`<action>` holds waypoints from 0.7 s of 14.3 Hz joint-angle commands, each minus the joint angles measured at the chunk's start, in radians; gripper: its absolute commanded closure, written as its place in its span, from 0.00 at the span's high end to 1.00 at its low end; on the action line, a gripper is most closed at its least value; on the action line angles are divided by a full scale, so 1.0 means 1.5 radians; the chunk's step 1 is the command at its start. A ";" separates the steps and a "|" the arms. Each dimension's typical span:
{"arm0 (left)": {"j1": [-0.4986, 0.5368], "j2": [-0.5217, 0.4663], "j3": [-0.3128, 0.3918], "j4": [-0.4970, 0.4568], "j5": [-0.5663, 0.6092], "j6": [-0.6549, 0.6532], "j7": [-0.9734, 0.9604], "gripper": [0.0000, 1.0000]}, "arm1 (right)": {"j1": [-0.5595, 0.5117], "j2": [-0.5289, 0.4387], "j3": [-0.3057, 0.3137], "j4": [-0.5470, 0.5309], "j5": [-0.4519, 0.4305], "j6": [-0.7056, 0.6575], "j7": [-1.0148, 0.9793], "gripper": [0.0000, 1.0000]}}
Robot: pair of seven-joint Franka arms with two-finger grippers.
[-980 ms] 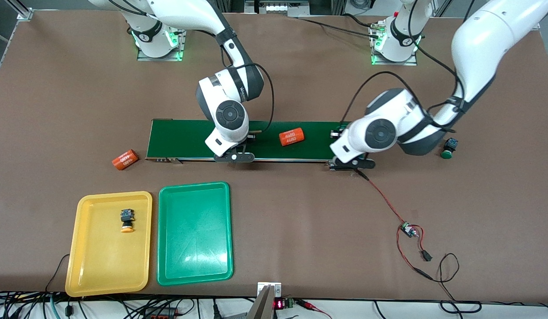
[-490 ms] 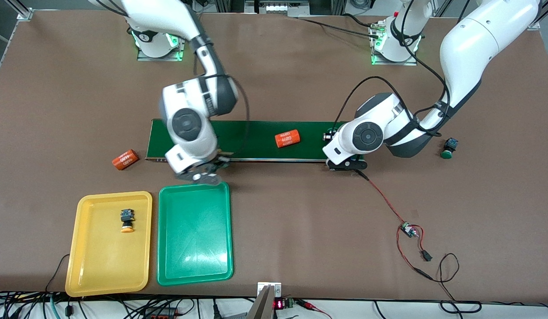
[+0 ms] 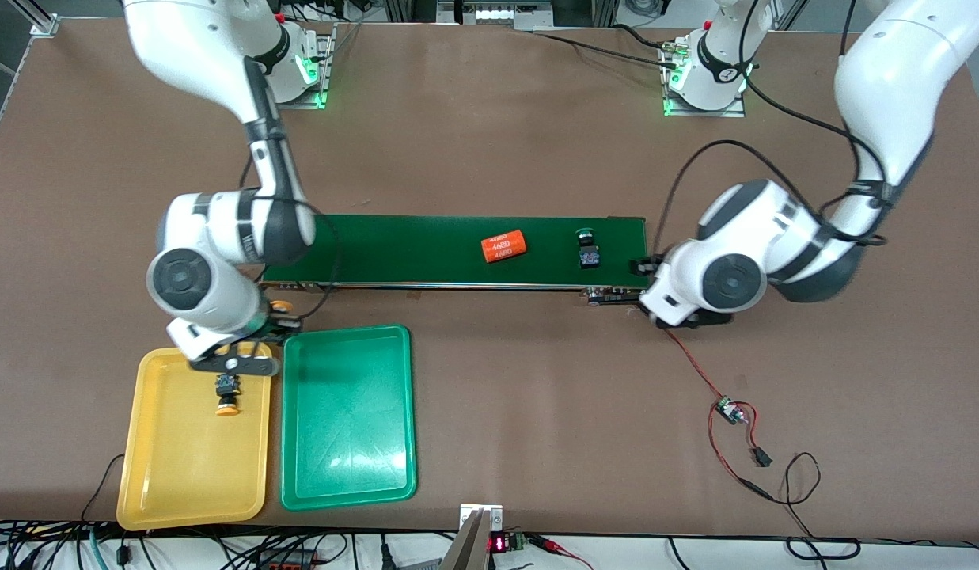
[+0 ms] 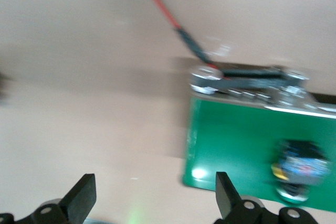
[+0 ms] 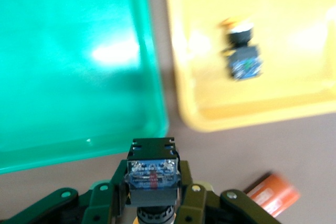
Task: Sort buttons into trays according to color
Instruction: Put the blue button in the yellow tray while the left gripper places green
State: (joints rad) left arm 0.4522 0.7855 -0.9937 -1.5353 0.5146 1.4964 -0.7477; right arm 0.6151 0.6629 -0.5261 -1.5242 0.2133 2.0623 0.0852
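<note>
My right gripper is shut on a yellow-orange button and holds it over the table, just off the adjoining corners of the yellow tray and the green tray. The held button's orange cap shows in the front view. A second yellow-orange button lies in the yellow tray. A green button lies on the conveyor belt. My left gripper is open and empty over the table by the belt's end; the green button also shows there in the left wrist view. The other green button is hidden.
An orange cylinder marked 4680 lies on the belt. Another orange cylinder lies on the table near my right gripper. A red wire runs from the belt's end to a small board.
My right arm swung from the belt toward the trays with the yellow-orange button. My left arm drew back off the belt's end, leaving a green button on the belt. The cylinder drifted along the belt.
</note>
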 commanded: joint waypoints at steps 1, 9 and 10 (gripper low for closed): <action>0.014 -0.005 0.015 0.018 0.055 -0.044 0.078 1.00 | -0.058 0.033 0.009 0.017 -0.009 0.058 -0.109 0.00; 0.173 0.003 0.047 -0.019 0.103 -0.046 0.508 1.00 | -0.173 0.131 0.017 0.027 -0.002 0.280 -0.274 0.00; 0.182 0.003 0.057 -0.031 0.103 -0.046 0.527 1.00 | -0.176 0.149 0.023 0.034 -0.002 0.291 -0.274 0.00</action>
State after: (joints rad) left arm 0.7032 0.7928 -0.9203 -1.5390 0.6524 1.4338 -0.0459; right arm 0.3704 0.8209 -0.5150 -1.5204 0.2128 2.4506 -0.3115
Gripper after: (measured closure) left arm 0.000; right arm 0.590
